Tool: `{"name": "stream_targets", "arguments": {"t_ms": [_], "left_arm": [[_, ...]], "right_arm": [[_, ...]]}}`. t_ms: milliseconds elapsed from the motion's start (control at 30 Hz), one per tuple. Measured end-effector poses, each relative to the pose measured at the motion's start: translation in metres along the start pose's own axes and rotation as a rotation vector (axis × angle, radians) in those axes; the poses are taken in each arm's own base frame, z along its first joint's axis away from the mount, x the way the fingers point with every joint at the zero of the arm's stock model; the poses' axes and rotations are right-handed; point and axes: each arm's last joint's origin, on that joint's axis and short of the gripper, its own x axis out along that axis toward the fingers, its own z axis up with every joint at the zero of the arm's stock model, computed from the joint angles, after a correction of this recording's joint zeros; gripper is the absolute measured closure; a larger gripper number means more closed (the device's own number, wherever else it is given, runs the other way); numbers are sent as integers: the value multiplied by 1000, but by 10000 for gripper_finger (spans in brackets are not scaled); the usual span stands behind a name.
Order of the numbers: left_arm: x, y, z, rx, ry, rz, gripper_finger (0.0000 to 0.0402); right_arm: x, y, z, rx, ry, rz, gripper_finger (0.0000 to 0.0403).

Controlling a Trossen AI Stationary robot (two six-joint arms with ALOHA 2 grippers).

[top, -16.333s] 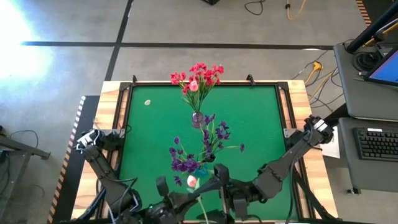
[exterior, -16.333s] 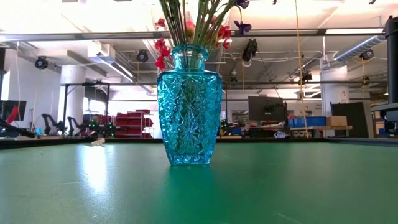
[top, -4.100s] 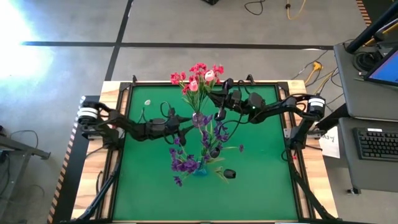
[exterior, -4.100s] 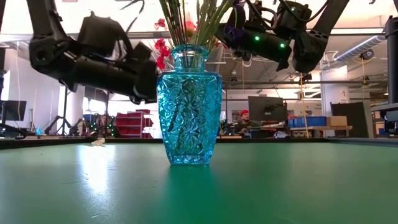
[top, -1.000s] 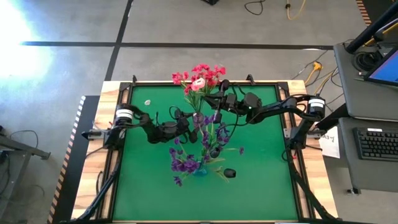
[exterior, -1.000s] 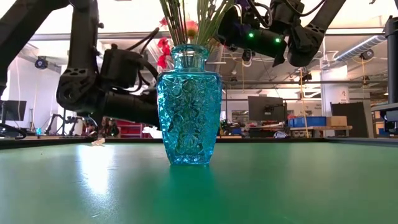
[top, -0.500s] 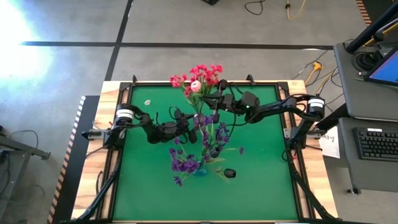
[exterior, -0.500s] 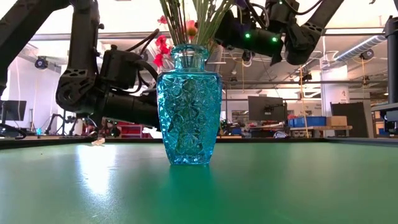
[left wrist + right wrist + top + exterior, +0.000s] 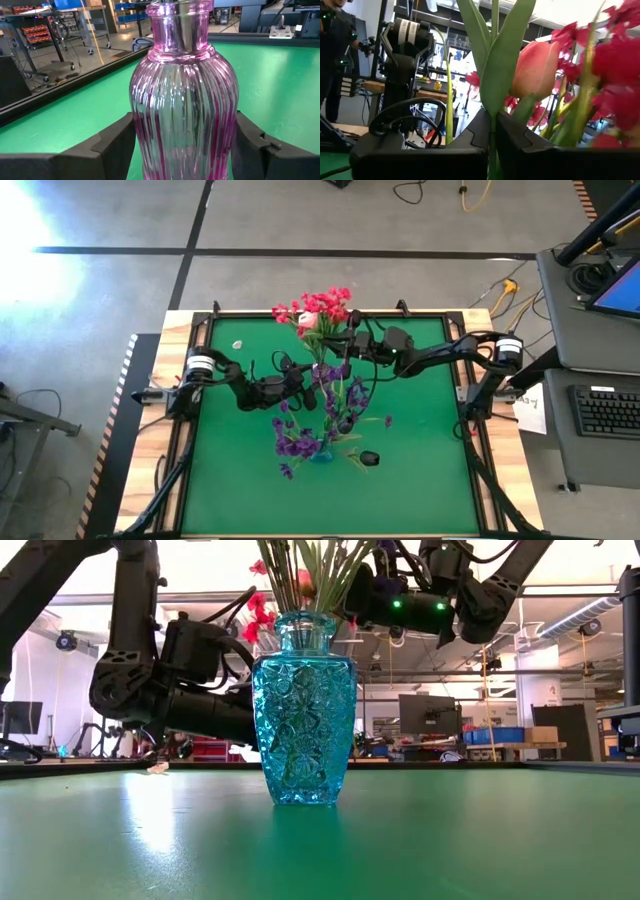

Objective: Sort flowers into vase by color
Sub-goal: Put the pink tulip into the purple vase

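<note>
A pink ribbed glass vase (image 9: 183,100) stands mid-table, its mouth (image 9: 318,370) holding red flowers (image 9: 318,304). My left gripper (image 9: 308,383) reaches in from the table's left with a finger on each side of the vase body. My right gripper (image 9: 346,342) hovers above that vase, shut on a pale pink tulip (image 9: 534,69) whose bud (image 9: 307,321) sits among the red blooms. A blue cut-glass vase (image 9: 303,710) with purple flowers (image 9: 300,442) stands nearer the table's front edge. In the low view it hides the pink vase. My left gripper holds the pink vase's belly (image 9: 150,140) between its two fingers (image 9: 117,142), one against each side. The fingers come in level from the table's left. The vase stands upright on the table. My right gripper pinches the tulip's green stem (image 9: 493,131) between its shut fingers, just below the leaves and bud. It comes from the table's right, above the vase mouth. The fingers lie across the stem, and the gripper hides the stem's lower end.
A small dark bloom hangs over the green mat right of the blue vase. A small pale scrap (image 9: 237,345) lies at the far left. A raised black rim (image 9: 300,313) frames the mat. The near strip of the mat (image 9: 460,840) is open.
My right gripper has gone a little toward the table's left with the tulip. The bud and the red blooms have swung left with it. Both vases have stayed where they were.
</note>
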Motion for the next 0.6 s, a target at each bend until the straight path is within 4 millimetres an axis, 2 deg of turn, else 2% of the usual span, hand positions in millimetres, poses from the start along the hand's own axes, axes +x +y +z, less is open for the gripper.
{"name": "stream_targets", "arguments": {"t_ms": [367,600], "left_arm": [[0,0,0,2,4,2,157],[0,0,0,4,6,2,157]], "right_arm": [[0,0,-1,17,18,7,387],[-1,2,-7,67,55,15,328]]}}
